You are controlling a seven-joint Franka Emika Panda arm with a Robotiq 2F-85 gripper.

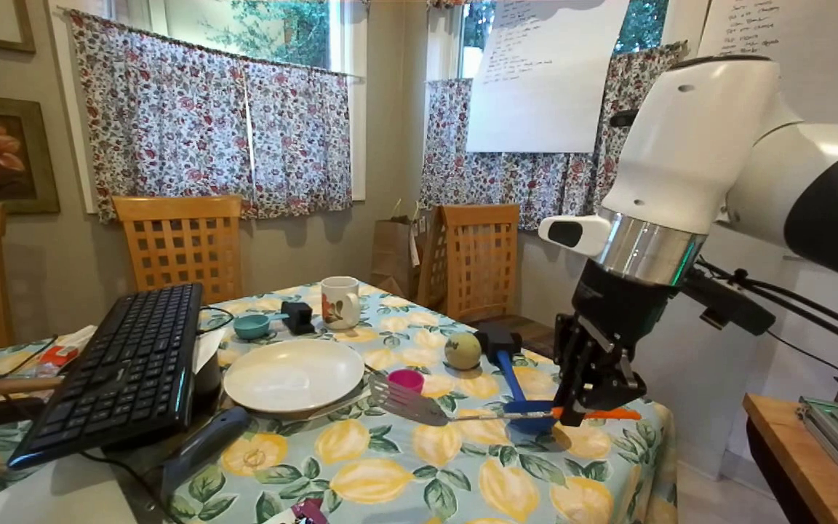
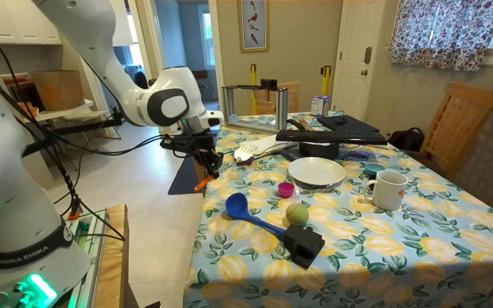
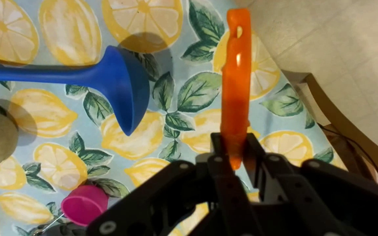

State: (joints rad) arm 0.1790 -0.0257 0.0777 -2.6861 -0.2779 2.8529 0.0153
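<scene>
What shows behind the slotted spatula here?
In an exterior view, a pink cup, a blue ladle and lemon-print tablecloth show behind the slotted spatula. It covers the cup's lower part and a strip of the ladle's bowl; those areas cannot be seen.

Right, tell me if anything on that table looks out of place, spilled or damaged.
The keyboard looks out of place: it sits raised, seemingly perched across a black pot, an unlikely stand for one. I see no spill or clear damage.

Patterned mug (image 2: 390,191), black keyboard (image 1: 124,360), curtains (image 1: 164,124)
</scene>
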